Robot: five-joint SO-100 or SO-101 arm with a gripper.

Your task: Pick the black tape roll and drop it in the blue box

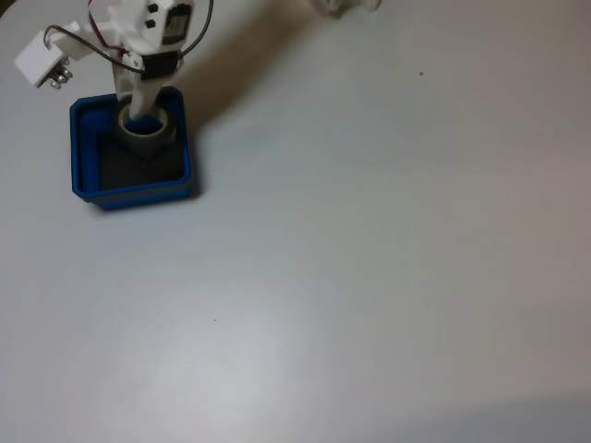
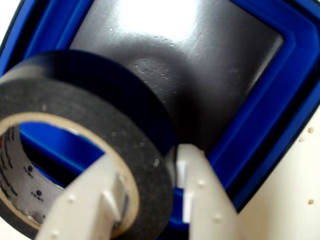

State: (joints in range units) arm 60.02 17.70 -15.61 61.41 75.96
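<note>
The black tape roll (image 1: 146, 131), a black ring with a pale beige core, hangs inside the outline of the blue box (image 1: 129, 196), near its back wall. My white gripper (image 1: 140, 122) comes down from the top left and is shut on the ring's wall. In the wrist view one finger (image 2: 95, 195) sits inside the core and the other finger (image 2: 200, 190) presses on the outside of the black tape roll (image 2: 100, 115). My gripper (image 2: 150, 167) holds the roll tilted above the dark glossy floor of the blue box (image 2: 280, 115). Whether the roll touches the floor I cannot tell.
The box stands at the far left of a plain white table (image 1: 369, 277). A small white object (image 1: 346, 5) pokes in at the top edge. The arm's white camera block (image 1: 42, 63) juts out left of the box. Open tabletop stretches right and forward.
</note>
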